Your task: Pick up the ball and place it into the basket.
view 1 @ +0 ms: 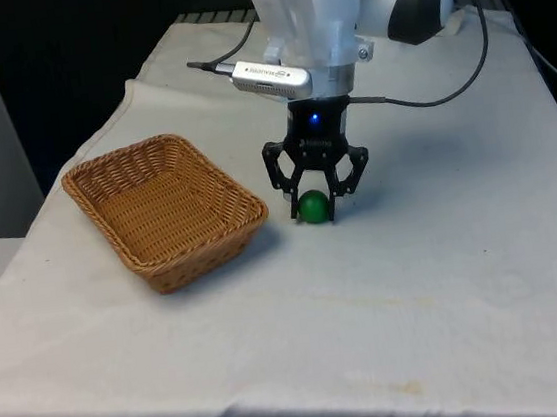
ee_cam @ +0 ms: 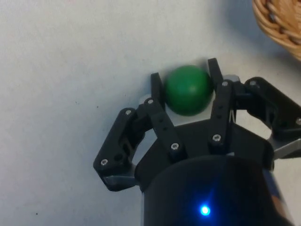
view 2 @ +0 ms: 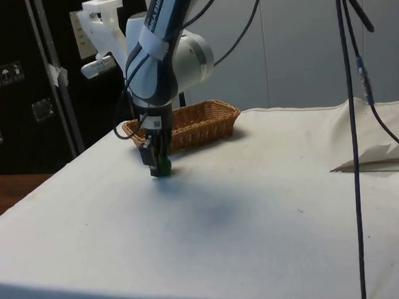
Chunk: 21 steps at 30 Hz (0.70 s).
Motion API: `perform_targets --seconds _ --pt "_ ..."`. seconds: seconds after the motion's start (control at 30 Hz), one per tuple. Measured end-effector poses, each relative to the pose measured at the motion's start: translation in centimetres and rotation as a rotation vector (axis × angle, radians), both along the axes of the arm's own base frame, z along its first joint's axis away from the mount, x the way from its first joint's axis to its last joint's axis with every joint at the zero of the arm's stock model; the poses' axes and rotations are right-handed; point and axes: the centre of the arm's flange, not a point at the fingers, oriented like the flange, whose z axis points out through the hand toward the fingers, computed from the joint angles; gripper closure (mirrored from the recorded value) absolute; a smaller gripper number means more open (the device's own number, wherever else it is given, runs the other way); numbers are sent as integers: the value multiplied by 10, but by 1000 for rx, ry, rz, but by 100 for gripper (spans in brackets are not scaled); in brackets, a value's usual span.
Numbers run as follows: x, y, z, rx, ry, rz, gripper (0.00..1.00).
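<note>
The surface [view 1: 448, 280] carries a woven basket [view 1: 163, 210] towards the front view's left. Just beside it, apart from its rim, the tool [view 1: 315, 207] stands low on the cloth. Its two fingers [ee_cam: 157, 87] are clamped on the green ball [ee_cam: 188, 89], which rests on the cloth.

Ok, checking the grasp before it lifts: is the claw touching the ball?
Touching. In the wrist view both fingers press against opposite sides of the green ball, with no gap showing.
</note>
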Motion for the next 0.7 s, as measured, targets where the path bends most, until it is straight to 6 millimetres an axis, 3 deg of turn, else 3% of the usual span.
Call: perform_targets --seconds 0.3,0.7 --pt "1 -2 4 0 -7 -3 99" --pt "2 -6 51 38 -25 10 99"
